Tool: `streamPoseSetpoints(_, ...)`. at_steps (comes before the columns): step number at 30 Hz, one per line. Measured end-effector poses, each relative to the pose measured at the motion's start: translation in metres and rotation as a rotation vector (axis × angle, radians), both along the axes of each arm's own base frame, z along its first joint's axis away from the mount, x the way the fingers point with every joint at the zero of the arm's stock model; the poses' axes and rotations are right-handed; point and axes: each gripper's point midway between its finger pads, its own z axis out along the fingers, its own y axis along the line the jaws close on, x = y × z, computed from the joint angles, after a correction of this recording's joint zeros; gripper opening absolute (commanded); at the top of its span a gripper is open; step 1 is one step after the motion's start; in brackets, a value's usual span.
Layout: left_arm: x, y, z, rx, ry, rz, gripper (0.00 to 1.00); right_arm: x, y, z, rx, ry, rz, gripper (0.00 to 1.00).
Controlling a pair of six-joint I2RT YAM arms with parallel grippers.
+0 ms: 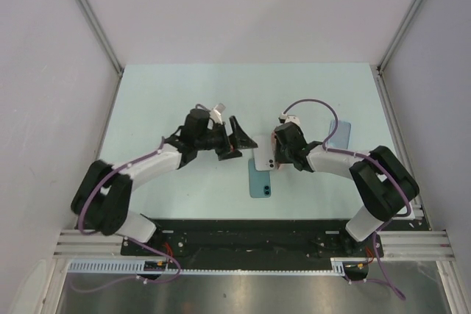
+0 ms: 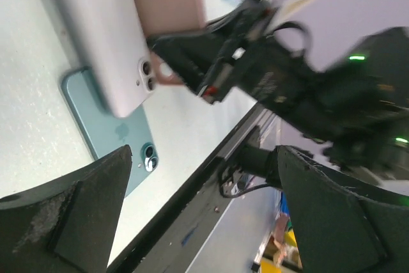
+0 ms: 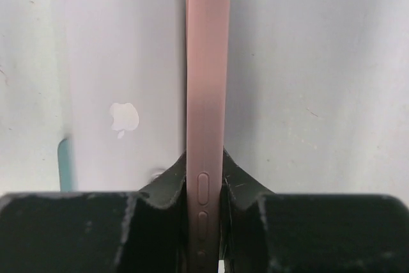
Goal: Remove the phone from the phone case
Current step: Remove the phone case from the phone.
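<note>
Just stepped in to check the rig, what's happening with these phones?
The right gripper has its jaws shut on a pink case, held on edge over the table. A white phone lies beside it, back up, partly over a teal phone, apparently already out of the case. The left gripper hangs open nearby, holding nothing.

At the centre of the frame, the left gripper (image 1: 243,146) is seen with fingers spread, pointed toward the right gripper (image 1: 274,154), which is lowered beside a white phone (image 1: 263,162). A teal phone (image 1: 260,183) is laid directly below it, touching.
</note>
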Motion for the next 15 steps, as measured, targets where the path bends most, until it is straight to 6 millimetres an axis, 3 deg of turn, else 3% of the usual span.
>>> streamPoseSetpoints(3, -0.005, -0.017, -0.04, 0.049, 0.089, -0.047, 0.98, 0.003, 0.005, 0.001, 0.026, -0.011, 0.005, 0.13)
streamPoseSetpoints(5, -0.005, -0.022, -0.054, 0.069, 0.122, -0.059, 0.98, 0.004, 0.006, 0.002, 0.037, -0.02, 0.006, 0.11)
streamPoseSetpoints(11, 0.01, -0.031, -0.036, 0.039, 0.056, -0.065, 0.98, 0.006, -0.001, 0.007, 0.063, -0.041, -0.019, 0.0)
streamPoseSetpoints(15, 0.013, -0.033, -0.031, 0.033, 0.029, -0.069, 0.98, 0.004, -0.007, 0.007, 0.093, -0.021, -0.034, 0.0)
